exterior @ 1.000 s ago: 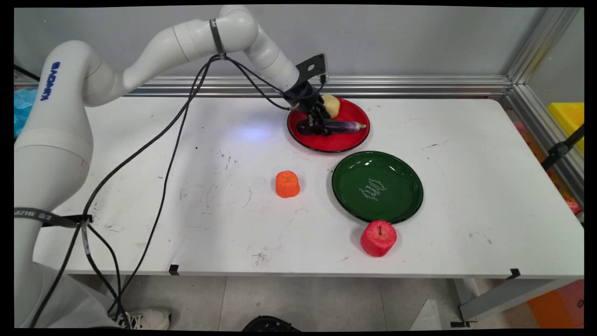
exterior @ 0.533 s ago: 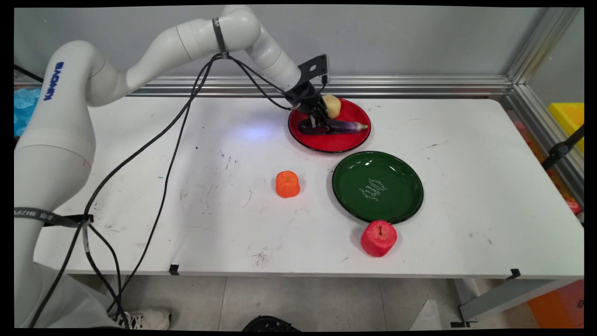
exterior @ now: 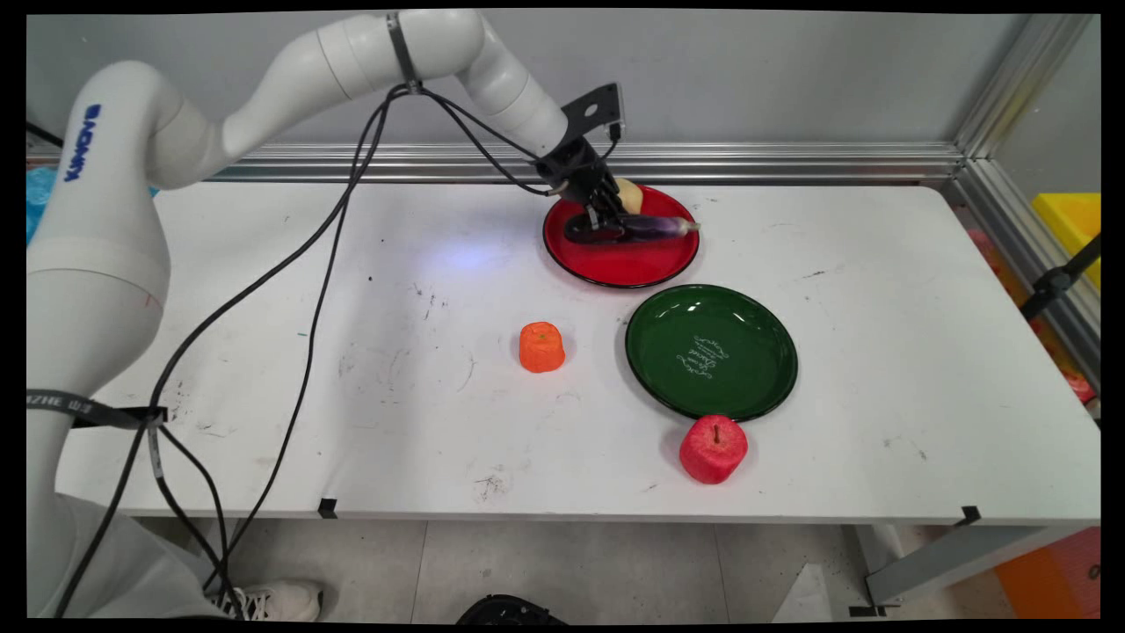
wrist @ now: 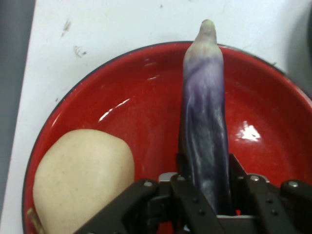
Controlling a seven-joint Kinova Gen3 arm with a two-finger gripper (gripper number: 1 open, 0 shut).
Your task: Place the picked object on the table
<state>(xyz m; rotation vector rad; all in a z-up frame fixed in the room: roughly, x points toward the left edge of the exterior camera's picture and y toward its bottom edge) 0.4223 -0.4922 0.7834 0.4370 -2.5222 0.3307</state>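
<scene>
1. Eggplant (exterior: 635, 229) (wrist: 204, 122), purple and long, is clamped near its thick end between the two fingers of the black gripper (exterior: 600, 221) (wrist: 204, 187), above the red plate (exterior: 620, 264) (wrist: 146, 97).
2. In the main view the eggplant is seen lying roughly level, with its pale tip reaching out to the right as far as the plate's right rim.
3. In the hand view the eggplant is seen running straight away from the fingers, its narrow pale tip lying over the plate's rim.
4. A pale yellow potato (exterior: 629, 192) (wrist: 80, 180) is seen on the far part of the red plate, just beside the gripper; whether the two touch cannot be told.
5. The red plate is set at the far middle of the white table (exterior: 879, 264).
6. A green plate (exterior: 712, 352) with white lettering at its centre is placed just near and right of the red plate.
7. A red apple (exterior: 713, 448) is found at the green plate's near rim, touching it or nearly so.
8. An orange fruit (exterior: 541, 346) is set on the table left of the green plate, apart from it.
</scene>
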